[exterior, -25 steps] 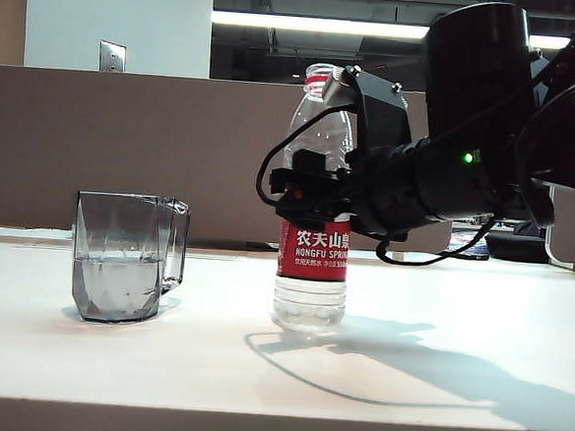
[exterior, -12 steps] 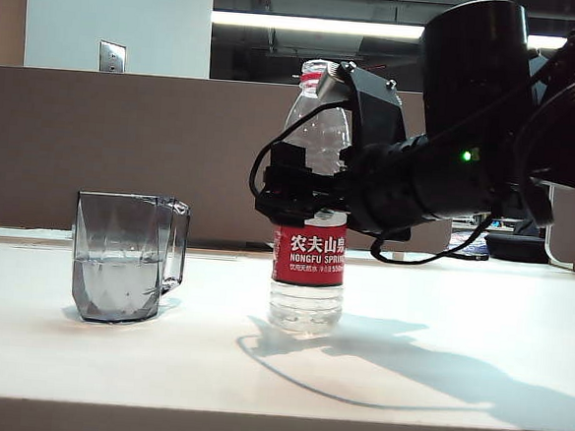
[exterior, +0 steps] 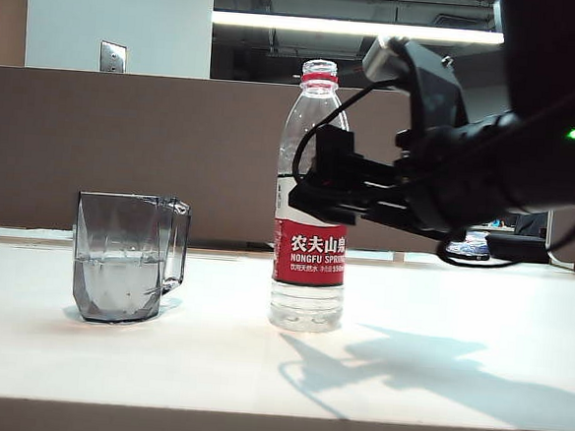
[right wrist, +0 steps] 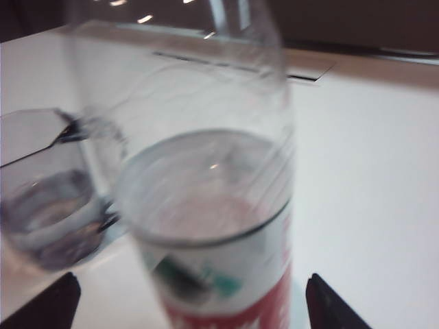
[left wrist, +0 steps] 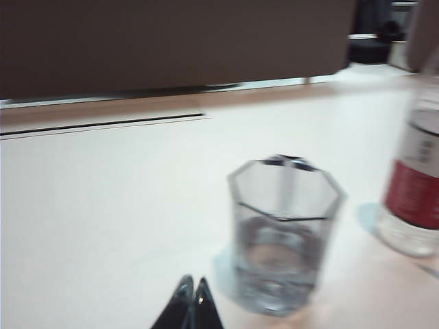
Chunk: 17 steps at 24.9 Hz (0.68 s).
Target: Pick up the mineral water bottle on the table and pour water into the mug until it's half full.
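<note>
Bottle: clear ribbed plastic mineral water bottle (exterior: 313, 198), red label, upright at centre of white surface (exterior: 459, 306)
Mug: faceted smoky glass mug (exterior: 127, 257), part-filled, centre left
My right end effector (exterior: 314, 190): spread apart, flanking bottle's upper body; not gripping
My left end effector (left wrist: 192, 296): tips together; mug just beyond

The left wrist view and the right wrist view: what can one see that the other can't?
Only the left wrist view shows the left gripper, its black fingertips shut together above the table, and the mug's whole rim. Only the right wrist view shows the right gripper, open wide with a fingertip at each side of the mineral water bottle, plus the waterline inside it. Both show the mug holding water and the bottle's red label.
</note>
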Tool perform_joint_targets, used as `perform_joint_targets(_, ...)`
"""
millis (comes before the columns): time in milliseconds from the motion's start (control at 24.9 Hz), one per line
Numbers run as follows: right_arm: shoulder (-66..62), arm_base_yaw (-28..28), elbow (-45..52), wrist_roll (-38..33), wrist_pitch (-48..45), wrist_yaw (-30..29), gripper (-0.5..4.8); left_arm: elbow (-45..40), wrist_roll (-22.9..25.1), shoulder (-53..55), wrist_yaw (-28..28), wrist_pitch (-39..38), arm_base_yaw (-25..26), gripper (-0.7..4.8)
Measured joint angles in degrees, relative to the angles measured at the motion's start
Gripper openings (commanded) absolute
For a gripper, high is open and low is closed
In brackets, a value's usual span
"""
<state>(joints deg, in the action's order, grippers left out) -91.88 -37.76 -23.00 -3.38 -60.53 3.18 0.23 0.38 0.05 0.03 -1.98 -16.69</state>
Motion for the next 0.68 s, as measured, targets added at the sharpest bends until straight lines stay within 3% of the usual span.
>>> perform_joint_targets(241,12.81,-3.37,9.4,-0.72,-0.22,1.14,4.79,0.0,0.0,0.0,-0.13,0.02,10.69,-0.05)
perform_joint_targets(483,27.43,-6.88,17.92,-2.8,0.09,1.07,4.79,0.0,0.0,0.0,-0.11,0.02,12.59,-0.05)
perform_joint_targets(563,30.56,-7.21,19.5,-3.15,0.26,1.16,4.05,0.0,0.0,0.0,-0.02,0.02,12.92,-0.05)
perform_joint_targets(684,37.09,-7.56,22.49,-4.61,0.46,1.05,2.26,0.0,0.0,0.0,-0.07,0.0,14.27,-0.05)
